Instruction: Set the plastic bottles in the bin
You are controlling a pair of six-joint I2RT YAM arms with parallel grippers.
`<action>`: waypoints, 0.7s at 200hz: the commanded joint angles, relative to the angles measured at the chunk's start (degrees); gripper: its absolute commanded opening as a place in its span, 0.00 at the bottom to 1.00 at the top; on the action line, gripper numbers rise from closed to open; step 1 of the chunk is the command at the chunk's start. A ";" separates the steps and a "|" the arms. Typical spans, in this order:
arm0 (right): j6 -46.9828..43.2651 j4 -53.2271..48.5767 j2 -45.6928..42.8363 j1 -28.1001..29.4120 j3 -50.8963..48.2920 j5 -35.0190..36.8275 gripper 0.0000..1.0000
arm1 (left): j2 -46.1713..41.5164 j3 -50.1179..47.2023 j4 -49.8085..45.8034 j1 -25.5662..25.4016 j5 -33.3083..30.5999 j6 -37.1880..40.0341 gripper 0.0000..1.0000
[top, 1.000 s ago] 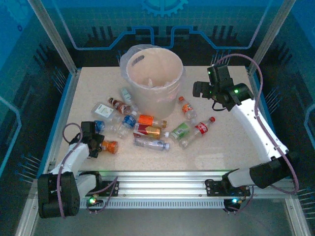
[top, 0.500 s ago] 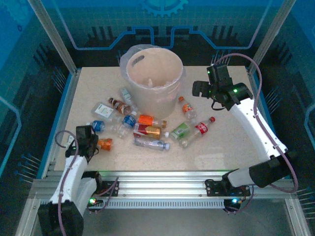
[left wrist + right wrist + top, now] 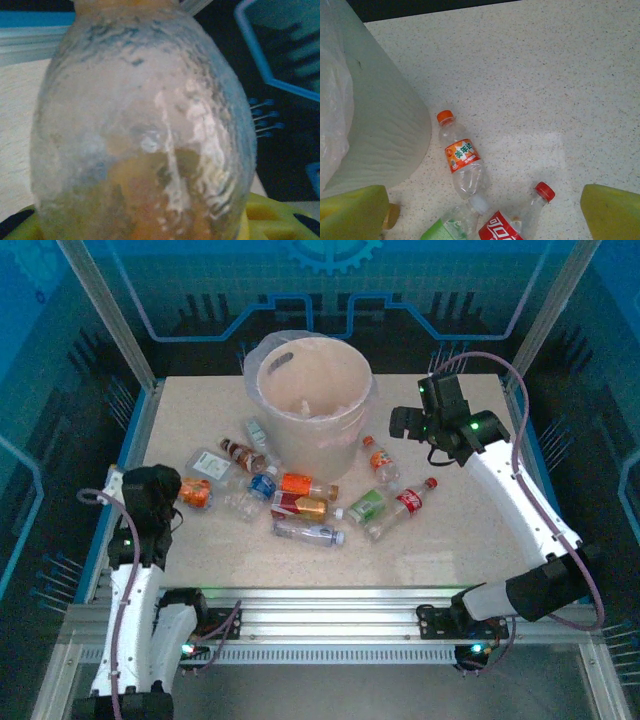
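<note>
Slippage worries us: our left gripper (image 3: 176, 491) clamps a slick orange bottle (image 3: 198, 493) well short of the bin (image 3: 263, 380); right gripper (image 3: 412, 425) gapes empty.

The bin (image 3: 320, 450) is beige-white, the table (image 3: 545, 75) speckled cream. The orange-capped bottle (image 3: 462, 160) has an orange label, the red-capped bottle (image 3: 512, 224) a red one. The clear bottle (image 3: 145, 135) seems orange-tinted, though blurred.

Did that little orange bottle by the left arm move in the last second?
Yes. The left pincer, shut on the orange-labelled bottle, has carried it away from the front rail, towards the left edge of the table.
</note>
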 commanded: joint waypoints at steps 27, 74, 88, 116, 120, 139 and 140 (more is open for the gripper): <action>1.69 0.86 -0.64 -0.56 -0.74 1.03 1.00 | 10.62 12.45 17.29 -4.85 7.83 10.66 0.26; 2.48 1.00 -1.82 -0.72 -2.21 2.16 1.00 | 25.65 27.97 27.24 -15.68 10.80 19.98 0.26; 2.72 0.90 -2.24 -0.90 -2.88 2.36 1.00 | 30.32 32.91 29.22 -18.21 12.54 22.19 0.26; 3.27 0.14 -2.46 -1.24 -3.96 2.56 1.00 | 38.66 42.36 32.44 -23.34 14.70 29.04 0.26; 3.35 0.15 -2.49 -1.27 -4.12 2.49 1.00 | 39.81 43.69 32.68 -24.01 14.94 29.95 0.26; 3.77 -0.41 -2.44 -1.23 -4.81 2.77 1.00 | 44.93 49.22 33.52 -26.74 16.37 33.78 0.26; 3.78 -0.44 -2.46 -1.23 -4.86 2.79 1.00 | 45.21 49.43 33.55 -26.85 16.49 34.02 0.26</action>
